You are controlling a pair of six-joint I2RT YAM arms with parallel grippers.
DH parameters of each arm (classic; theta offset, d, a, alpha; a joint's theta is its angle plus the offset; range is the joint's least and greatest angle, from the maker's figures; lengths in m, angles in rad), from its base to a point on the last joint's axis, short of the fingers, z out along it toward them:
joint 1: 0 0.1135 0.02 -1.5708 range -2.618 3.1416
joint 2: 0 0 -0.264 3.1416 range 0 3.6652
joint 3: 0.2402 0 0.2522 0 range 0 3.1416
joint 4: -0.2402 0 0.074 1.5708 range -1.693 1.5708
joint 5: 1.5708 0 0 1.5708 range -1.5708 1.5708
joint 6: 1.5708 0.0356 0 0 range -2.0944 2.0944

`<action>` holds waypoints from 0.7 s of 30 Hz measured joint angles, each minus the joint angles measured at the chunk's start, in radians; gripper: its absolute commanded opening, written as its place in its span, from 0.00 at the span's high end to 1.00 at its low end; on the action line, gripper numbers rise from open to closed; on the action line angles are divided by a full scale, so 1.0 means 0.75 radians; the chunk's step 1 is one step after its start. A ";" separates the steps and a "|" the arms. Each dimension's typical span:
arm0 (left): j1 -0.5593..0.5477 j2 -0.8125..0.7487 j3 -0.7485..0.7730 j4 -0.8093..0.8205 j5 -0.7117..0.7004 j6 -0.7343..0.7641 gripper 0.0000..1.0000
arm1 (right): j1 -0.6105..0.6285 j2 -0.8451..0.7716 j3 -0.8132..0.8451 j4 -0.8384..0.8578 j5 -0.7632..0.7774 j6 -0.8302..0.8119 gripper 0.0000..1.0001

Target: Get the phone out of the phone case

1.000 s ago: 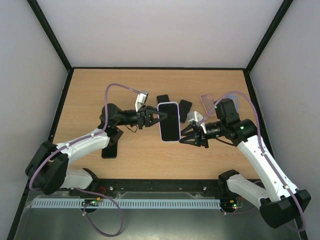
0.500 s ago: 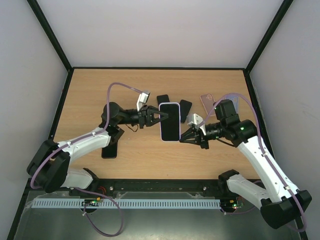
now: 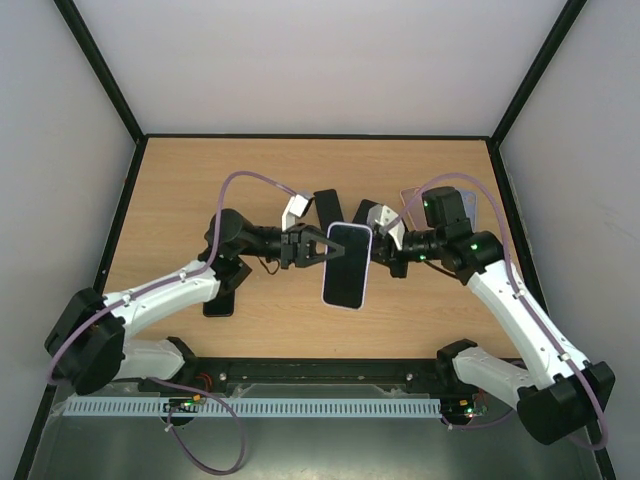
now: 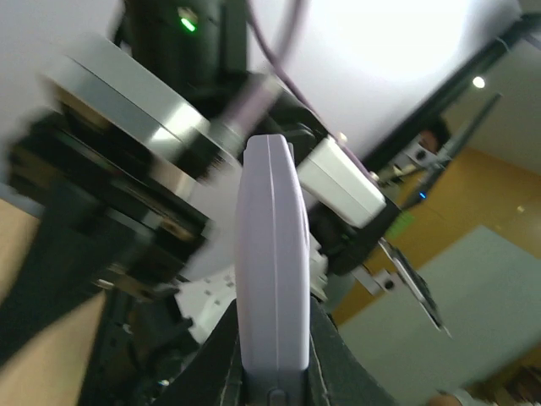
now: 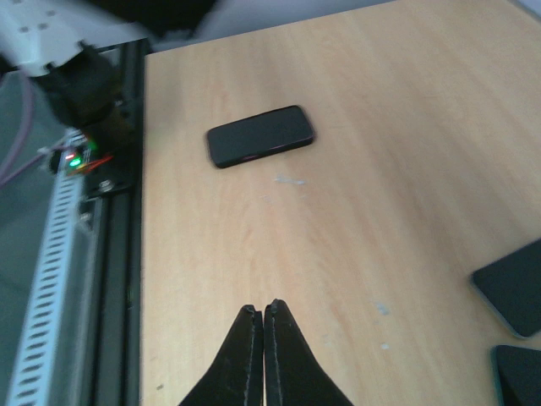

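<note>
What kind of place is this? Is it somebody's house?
Probably not a house; it looks like a robot test booth. A wooden table sits inside plain white walls with black frames, two robot arms are bolted at its near edge, and the left hand holds a cased phone.

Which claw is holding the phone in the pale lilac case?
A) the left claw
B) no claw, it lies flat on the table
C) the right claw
A: the left claw grips the phone in its pale lilac case by its edge, while the right claw is shut on nothing.
</note>
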 measured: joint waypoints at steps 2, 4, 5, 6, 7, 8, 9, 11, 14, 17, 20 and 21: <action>-0.035 -0.025 0.000 -0.004 0.027 -0.009 0.97 | -0.002 0.007 -0.006 0.087 0.032 0.085 0.92; -0.041 -0.045 0.000 -0.013 0.036 -0.009 0.97 | -0.004 -0.001 -0.007 0.152 0.034 0.141 0.76; -0.039 -0.055 0.000 -0.025 0.034 0.000 0.97 | -0.004 -0.009 -0.007 0.165 0.028 0.153 0.68; -0.038 -0.066 0.000 -0.046 0.030 0.012 0.97 | -0.004 -0.026 -0.011 0.179 0.022 0.148 0.61; -0.037 -0.079 0.002 -0.082 0.023 0.038 0.97 | -0.005 -0.036 -0.014 0.178 0.017 0.159 0.55; -0.036 -0.091 0.009 -0.126 0.015 0.071 0.97 | -0.005 -0.057 -0.024 0.180 0.011 0.149 0.51; -0.036 -0.107 0.025 -0.200 -0.001 0.114 0.97 | -0.005 -0.085 -0.039 0.173 0.004 0.132 0.49; -0.036 -0.142 0.078 -0.365 -0.053 0.238 0.97 | -0.005 -0.145 -0.066 0.138 -0.012 0.098 0.48; -0.036 -0.189 0.144 -0.539 -0.131 0.397 0.97 | -0.005 -0.213 -0.080 0.044 -0.053 0.037 0.46; -0.036 -0.211 0.163 -0.618 -0.182 0.486 0.97 | -0.005 -0.235 -0.080 -0.053 -0.092 -0.032 0.45; -0.036 -0.205 0.166 -0.675 -0.214 0.537 0.97 | -0.005 -0.230 -0.080 -0.129 -0.134 -0.079 0.46; -0.036 -0.199 0.166 -0.690 -0.222 0.549 0.97 | -0.005 -0.228 -0.080 -0.141 -0.148 -0.085 0.46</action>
